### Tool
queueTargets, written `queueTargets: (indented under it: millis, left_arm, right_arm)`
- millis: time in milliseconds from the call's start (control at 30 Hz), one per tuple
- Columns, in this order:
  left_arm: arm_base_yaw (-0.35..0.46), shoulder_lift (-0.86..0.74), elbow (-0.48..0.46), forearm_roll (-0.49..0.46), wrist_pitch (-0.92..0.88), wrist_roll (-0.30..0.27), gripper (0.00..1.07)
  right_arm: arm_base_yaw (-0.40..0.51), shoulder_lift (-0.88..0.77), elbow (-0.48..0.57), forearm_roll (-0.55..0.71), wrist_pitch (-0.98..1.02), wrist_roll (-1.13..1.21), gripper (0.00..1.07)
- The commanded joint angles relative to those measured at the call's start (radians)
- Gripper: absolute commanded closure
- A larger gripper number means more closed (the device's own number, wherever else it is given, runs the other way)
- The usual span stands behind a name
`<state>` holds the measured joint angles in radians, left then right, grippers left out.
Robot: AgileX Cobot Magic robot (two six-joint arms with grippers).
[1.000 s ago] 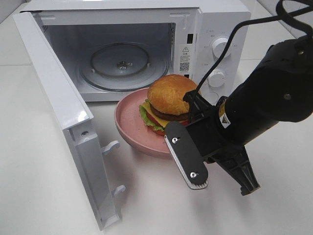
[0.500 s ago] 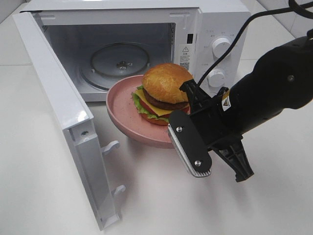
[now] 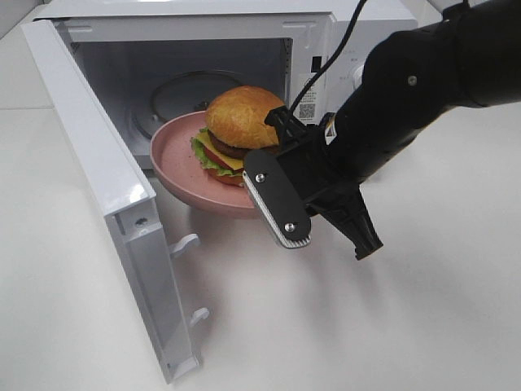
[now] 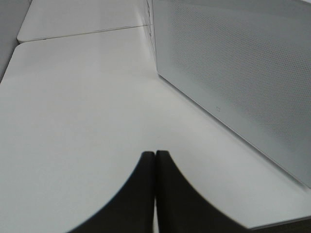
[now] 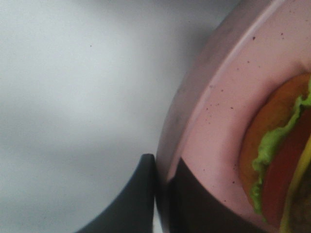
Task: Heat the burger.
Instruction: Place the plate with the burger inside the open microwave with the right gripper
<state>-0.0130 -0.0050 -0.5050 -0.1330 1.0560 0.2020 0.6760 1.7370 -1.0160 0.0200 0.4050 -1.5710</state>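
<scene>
**Pink plate (image 3: 175, 167) at microwave (image 3: 358, 49) mouth**

Right hand (image 5: 163, 167) clamped on plate rim; burger (image 3: 240, 114) aboard, lifted off counter (image 3: 423, 309) toward its back edge. Keep level, clear door (image 3: 89, 147), set centred on turntable (image 3: 175, 91). Left hand (image 4: 155, 162) closed, empty.

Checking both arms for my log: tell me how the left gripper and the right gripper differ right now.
The left gripper is shut on nothing; the right gripper is shut on the pink plate's rim. The left gripper sits over the table; the right gripper holds the plate, with the burger, at the open microwave. Both are dark and closed.
</scene>
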Motion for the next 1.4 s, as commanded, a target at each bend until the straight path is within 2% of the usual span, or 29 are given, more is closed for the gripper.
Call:
queueTargets:
  millis: [33, 167, 533, 600, 700, 733, 800, 833, 867, 933, 1133, 1200, 1400]
  left_arm:
    - [-0.005, -0.019, 0.001, -0.008, -0.01, -0.002, 1.06]
    - [-0.005, -0.019, 0.001, -0.008, -0.01, -0.002, 1.06]
    - [-0.005, -0.019, 0.001, -0.008, -0.01, -0.002, 1.06]
    - [-0.005, -0.019, 0.001, -0.008, -0.01, -0.002, 1.06]
    - [-0.005, -0.019, 0.001, -0.008, -0.01, -0.002, 1.06]
    - [-0.005, -0.019, 0.001, -0.008, -0.01, -0.002, 1.06]
    - [-0.005, -0.019, 0.001, -0.008, -0.01, -0.002, 1.06]
    - [-0.005, -0.019, 0.001, -0.008, -0.01, -0.002, 1.06]
    - [-0.005, -0.019, 0.001, -0.008, -0.01, -0.002, 1.06]
    - [-0.005, -0.019, 0.001, -0.008, -0.01, -0.002, 1.06]
    - [-0.005, -0.019, 0.001, -0.008, -0.01, -0.002, 1.06]
    - [-0.005, -0.019, 0.001, -0.008, -0.01, -0.002, 1.06]
    - [-0.005, -0.019, 0.001, -0.008, -0.01, -0.002, 1.06]
  right_arm:
    - [-0.004, 0.016, -0.056, 0.02, -0.019, -0.031, 1.07]
    - [-0.004, 0.071, -0.155, 0.026, 0.019, -0.036, 1.07]
    - [-0.004, 0.188, -0.331, 0.022, 0.088, 0.065, 1.07]
    - [-0.004, 0.245, -0.422, 0.022, 0.143, 0.112, 1.07]
    - [-0.004, 0.262, -0.442, 0.022, 0.151, 0.123, 1.07]
    - [-0.004, 0.296, -0.496, 0.022, 0.177, 0.154, 1.07]
    - [-0.004, 0.309, -0.517, 0.021, 0.185, 0.176, 1.07]
    - [-0.004, 0.345, -0.572, 0.01, 0.204, 0.232, 1.07]
    - [-0.004, 0.345, -0.572, 0.01, 0.204, 0.232, 1.07]
    - [-0.004, 0.392, -0.648, -0.02, 0.23, 0.317, 1.07]
    - [-0.004, 0.469, -0.743, -0.071, 0.274, 0.401, 1.07]
    - [-0.004, 0.526, -0.815, -0.084, 0.277, 0.423, 1.07]
    - [-0.011, 0.569, -0.873, -0.088, 0.284, 0.451, 1.07]
